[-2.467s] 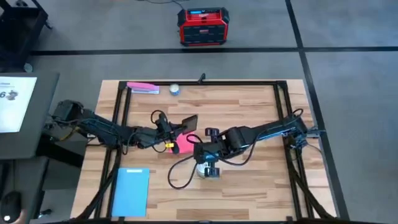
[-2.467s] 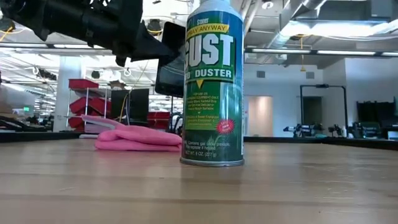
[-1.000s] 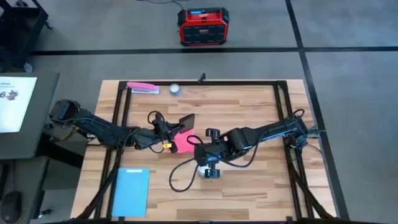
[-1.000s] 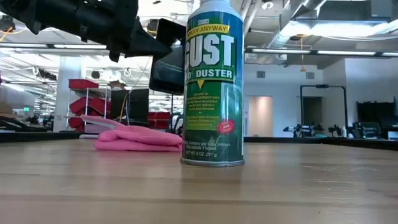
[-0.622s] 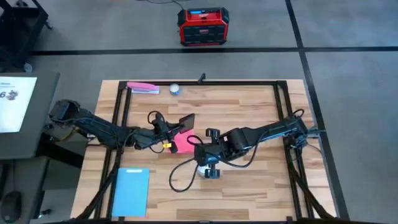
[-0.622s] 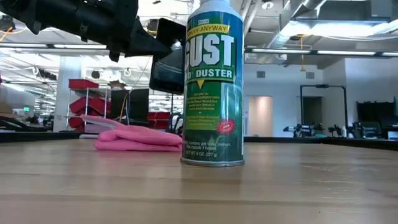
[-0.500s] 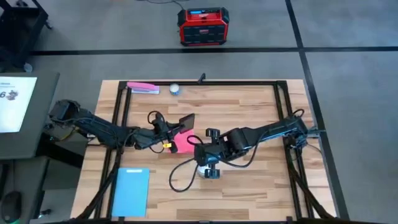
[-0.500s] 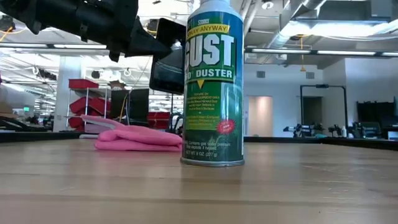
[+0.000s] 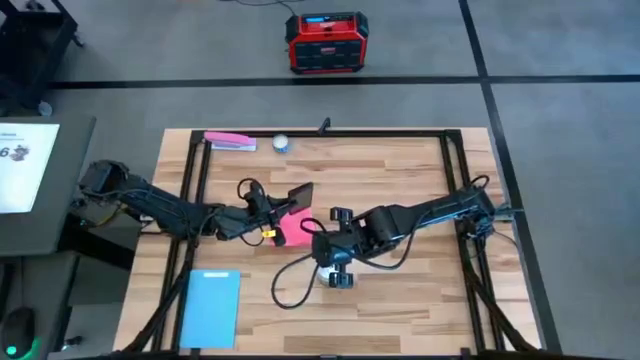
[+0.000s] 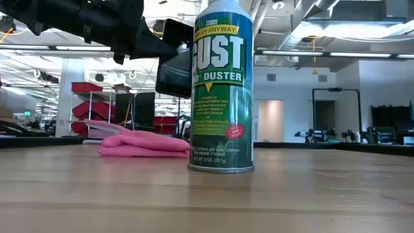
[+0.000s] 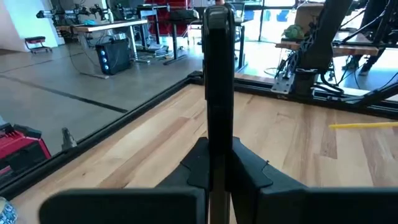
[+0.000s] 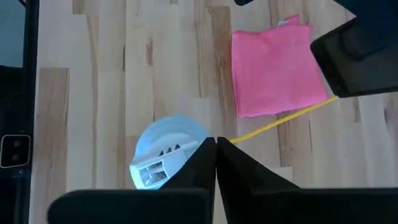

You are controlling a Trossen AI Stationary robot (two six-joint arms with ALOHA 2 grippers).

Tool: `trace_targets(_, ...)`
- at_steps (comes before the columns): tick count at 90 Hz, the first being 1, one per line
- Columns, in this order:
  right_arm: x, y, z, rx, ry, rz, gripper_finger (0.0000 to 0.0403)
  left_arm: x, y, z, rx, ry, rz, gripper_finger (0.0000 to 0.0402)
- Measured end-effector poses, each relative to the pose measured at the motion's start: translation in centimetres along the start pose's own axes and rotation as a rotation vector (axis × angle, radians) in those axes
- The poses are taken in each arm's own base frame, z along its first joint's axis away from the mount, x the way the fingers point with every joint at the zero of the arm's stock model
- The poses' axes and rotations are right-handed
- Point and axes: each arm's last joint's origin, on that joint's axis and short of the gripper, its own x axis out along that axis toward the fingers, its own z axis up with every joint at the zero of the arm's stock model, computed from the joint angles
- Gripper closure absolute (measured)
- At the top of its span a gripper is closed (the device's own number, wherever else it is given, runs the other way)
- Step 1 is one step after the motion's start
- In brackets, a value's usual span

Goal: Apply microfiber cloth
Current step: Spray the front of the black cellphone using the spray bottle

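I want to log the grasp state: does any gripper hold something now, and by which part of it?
The left gripper holds the black phone by its side edge, lifted above the table. The right gripper is shut and holds nothing.

In the high view the black phone (image 9: 297, 194) and the right arm cover part of the microfiber cloth (image 9: 293, 229), and the duster can (image 9: 331, 272) sits mostly under the right gripper (image 9: 340, 272). In the low view the can (image 10: 220, 84) hides the cloth's (image 10: 143, 144) near end and part of the phone (image 10: 175, 67). The left wrist view shows the phone (image 11: 219, 81) edge-on only, its screen unseen.
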Motion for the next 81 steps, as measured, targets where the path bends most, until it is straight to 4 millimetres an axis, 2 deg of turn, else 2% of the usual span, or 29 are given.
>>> trace_targets(51,0.06,-0.02,0.01,0.000,0.001,-0.001,0.0403,0.00,0.00,-0.01,0.000,0.000,0.000,0.0391)
trace_targets(61,0.82,0.07,-0.09,0.001,-0.001,0.005,0.0403,0.00,0.00,0.00,0.000,0.000,0.000,0.0391)
trace_targets(81,0.82,0.04,-0.13,0.002,0.002,0.006,0.0403,0.00,0.01,0.00,-0.001,-0.001,0.000,0.0391)
